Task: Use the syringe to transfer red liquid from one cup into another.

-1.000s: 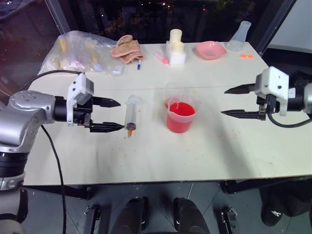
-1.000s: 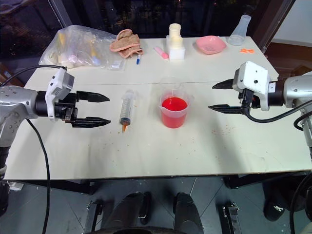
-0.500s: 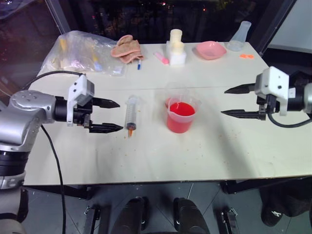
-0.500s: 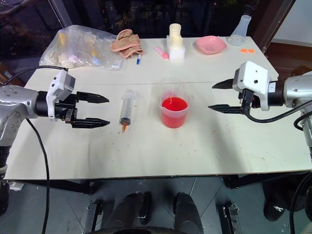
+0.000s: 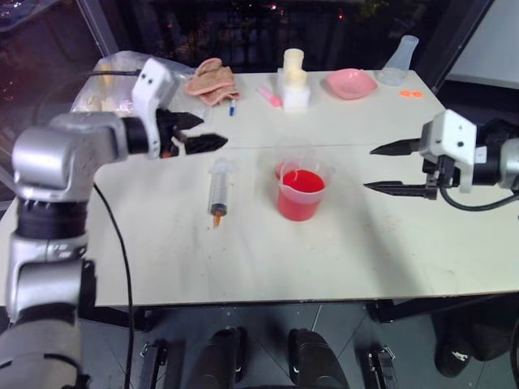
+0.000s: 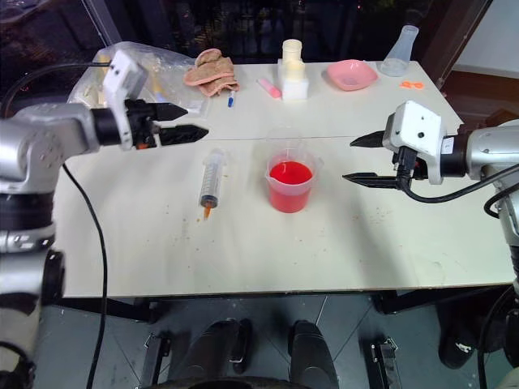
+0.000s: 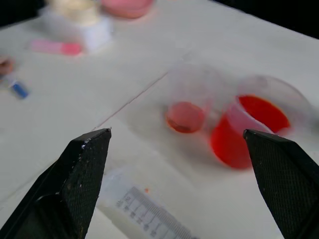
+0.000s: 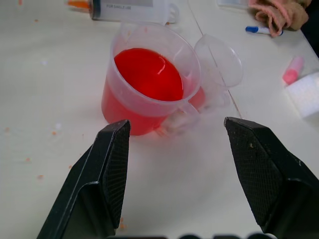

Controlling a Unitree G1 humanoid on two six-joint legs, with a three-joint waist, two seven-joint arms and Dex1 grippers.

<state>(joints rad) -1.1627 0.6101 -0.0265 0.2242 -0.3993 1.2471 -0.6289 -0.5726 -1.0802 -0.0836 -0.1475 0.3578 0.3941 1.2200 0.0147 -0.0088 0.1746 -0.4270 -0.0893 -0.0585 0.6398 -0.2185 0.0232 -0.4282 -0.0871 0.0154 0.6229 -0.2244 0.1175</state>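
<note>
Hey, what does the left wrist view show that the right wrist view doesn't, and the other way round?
Left wrist only: the pink bowl at the table's far side, and the thin layer of red in the rear cup. Right wrist only: the syringe's orange tip and a pinkish cloth. Both share the full cup of red liquid, the syringe, the blue-tipped pen and the table.

Pale table (image 5: 324,259), dark glass wall (image 5: 227,28) behind, grey floor (image 5: 259,320) below.
</note>
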